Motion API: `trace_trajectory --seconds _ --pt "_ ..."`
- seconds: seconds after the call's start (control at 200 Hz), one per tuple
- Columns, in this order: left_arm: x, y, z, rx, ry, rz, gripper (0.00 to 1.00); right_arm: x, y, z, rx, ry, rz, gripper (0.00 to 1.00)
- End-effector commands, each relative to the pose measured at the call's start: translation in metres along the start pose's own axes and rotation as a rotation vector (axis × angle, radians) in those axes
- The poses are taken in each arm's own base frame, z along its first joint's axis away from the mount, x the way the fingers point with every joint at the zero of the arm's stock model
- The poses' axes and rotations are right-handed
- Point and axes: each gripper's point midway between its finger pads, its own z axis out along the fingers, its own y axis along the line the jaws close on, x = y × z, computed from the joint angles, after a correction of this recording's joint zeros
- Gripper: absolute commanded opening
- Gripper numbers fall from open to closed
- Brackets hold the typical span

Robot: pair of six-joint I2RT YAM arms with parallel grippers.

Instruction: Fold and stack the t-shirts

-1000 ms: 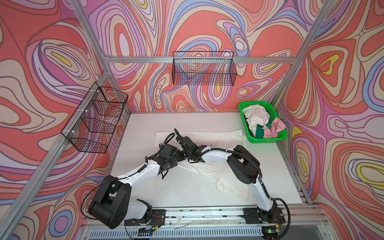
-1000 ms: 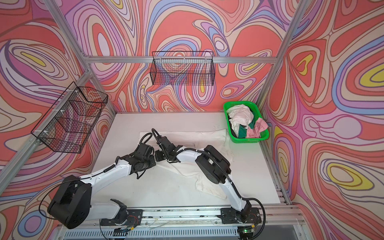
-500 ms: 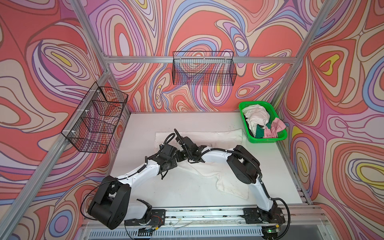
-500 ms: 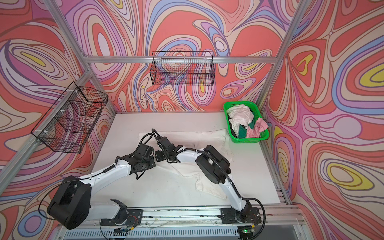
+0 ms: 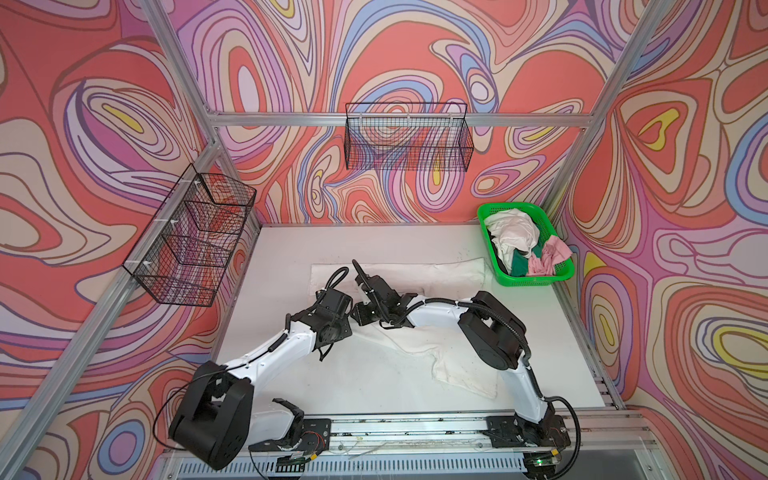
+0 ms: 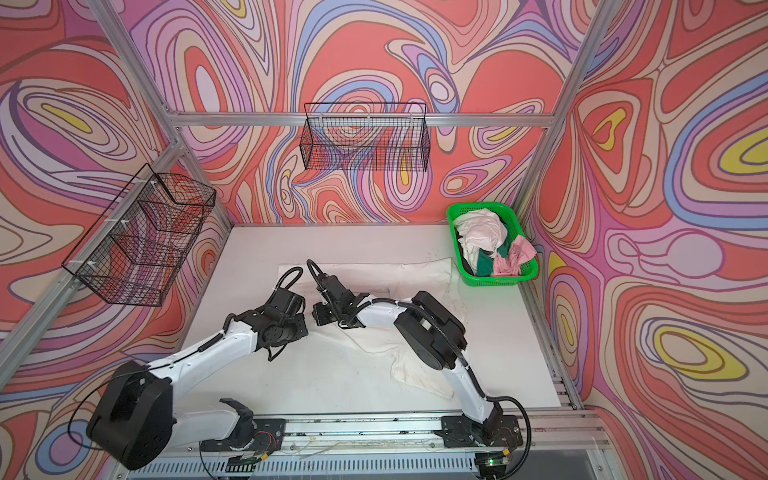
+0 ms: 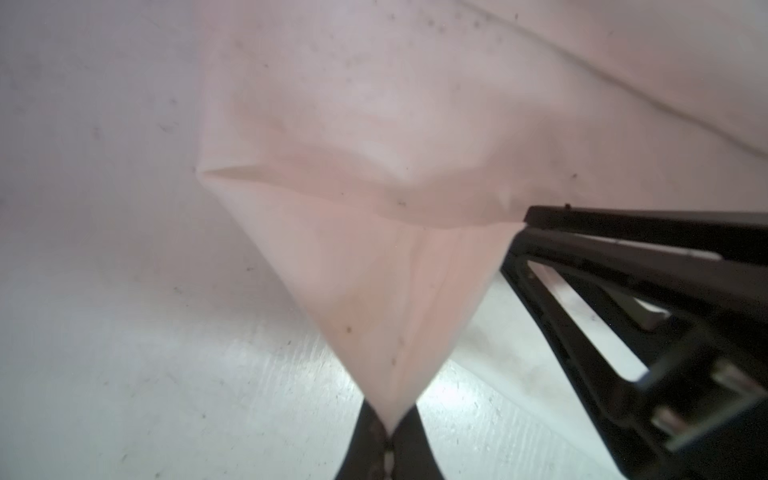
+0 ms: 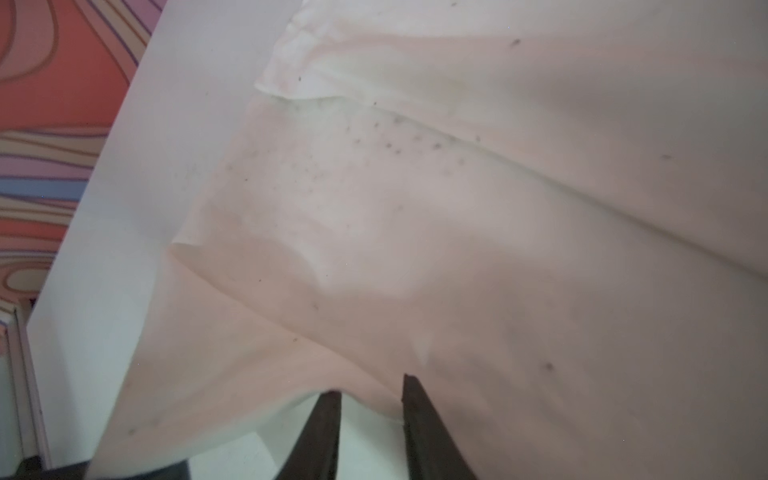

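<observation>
Left wrist view: my left gripper point(image 7: 388, 428) is squeezing tight on a corner of the big white t-shirt point(image 7: 374, 291). The cloth is stretching out from the pinch like a little tent above the table point(image 7: 124, 374).

In the right wrist view, my right gripper point(image 8: 370, 390) is standing with its jaws apart. The shirt's edge is lying loose right at their tips, and nothing is being pinched there. The left wrist view is also showing one of its black fingers point(image 7: 623, 237) right at the shirt's edge.

In both top views, the big shirt is lying across the middle of the table, with one floppy end reaching toward 5 o'clock. My two grippers are meeting near the middle, over the shirt's 9 o'clock end.

The green basket point(image 5: 528, 280) is sitting in the table's 2 o'clock corner. Inside it, a white t-shirt point(image 5: 511, 232), a dark green t-shirt point(image 5: 519, 266) and a pink t-shirt point(image 5: 548, 253) are lying in a messy heap.
</observation>
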Motion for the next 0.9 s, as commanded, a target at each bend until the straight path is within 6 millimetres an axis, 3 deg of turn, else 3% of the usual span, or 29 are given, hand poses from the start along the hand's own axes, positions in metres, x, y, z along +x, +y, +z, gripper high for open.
trace_trajectory --seconds 0.0,0.15,0.361,0.486,0.681,0.896 --pt "-0.008 0.021 -0.030 -0.040 -0.087 -0.052 0.00 -0.041 0.014 -0.045 -0.001 -0.155 -0.003 0.37" --pt "-0.004 0.048 -0.045 -0.051 -0.178 -0.091 0.00 -0.035 -0.002 -0.088 0.093 -0.194 0.010 0.46" --pt "0.008 0.078 -0.049 -0.015 -0.309 -0.181 0.00 -0.003 -0.061 -0.159 0.355 -0.205 0.130 0.55" --pt "0.006 0.093 -0.062 0.028 -0.428 -0.255 0.00 0.038 -0.096 -0.203 0.515 -0.169 0.239 0.70" --pt "0.017 0.106 -0.053 0.033 -0.448 -0.326 0.00 0.119 -0.148 -0.269 0.767 -0.071 0.429 0.82" --pt "0.021 0.112 -0.047 -0.030 -0.412 -0.349 0.00 0.174 -0.166 -0.318 0.893 0.023 0.597 0.83"
